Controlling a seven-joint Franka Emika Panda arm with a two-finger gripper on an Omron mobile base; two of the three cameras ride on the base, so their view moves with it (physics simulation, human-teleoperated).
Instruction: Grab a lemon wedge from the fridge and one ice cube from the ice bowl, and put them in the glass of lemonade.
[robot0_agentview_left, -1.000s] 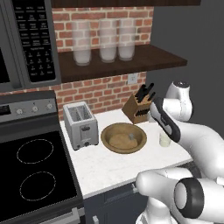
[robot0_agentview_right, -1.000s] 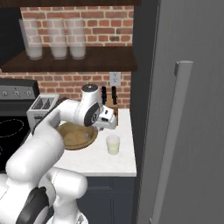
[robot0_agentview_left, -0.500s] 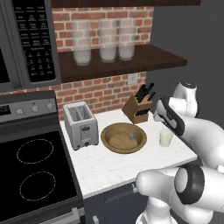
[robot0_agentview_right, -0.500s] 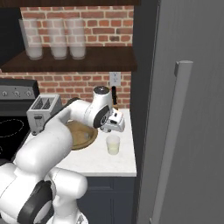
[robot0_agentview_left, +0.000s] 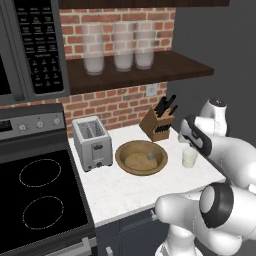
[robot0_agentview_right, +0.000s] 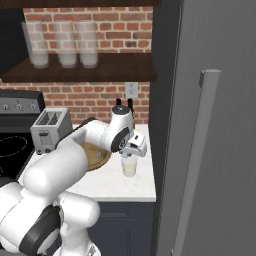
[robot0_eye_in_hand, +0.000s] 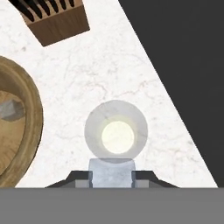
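Note:
My gripper (robot0_eye_in_hand: 111, 176) is shut on a pale translucent ice cube (robot0_eye_in_hand: 111, 169) and hangs straight above the glass of lemonade (robot0_eye_in_hand: 116, 135). The short clear glass (robot0_agentview_left: 189, 158) stands on the white counter right of the wooden ice bowl (robot0_agentview_left: 141, 158). The hand (robot0_agentview_left: 195, 140) hovers just over it. From the right the gripper (robot0_agentview_right: 132, 152) sits above the glass (robot0_agentview_right: 129, 168), beside the shut dark grey fridge (robot0_agentview_right: 220, 100) with its long bar handle (robot0_agentview_right: 196, 160). Another ice cube (robot0_eye_in_hand: 12, 109) lies in the bowl (robot0_eye_in_hand: 30, 131). The lemon wedge is out of view.
A knife block (robot0_agentview_left: 159, 123) stands behind the glass by the brick wall. A toaster (robot0_agentview_left: 92, 143) sits left of the bowl, with the stove (robot0_agentview_left: 35, 200) beyond it. Three tall frosted jars (robot0_agentview_left: 118, 46) stand on the shelf above. The counter's edge runs close to the glass on the right.
The arm has swung right from beside the ice bowl, carrying the ice cube, and now holds it over the glass. The glass and bowl have not moved.

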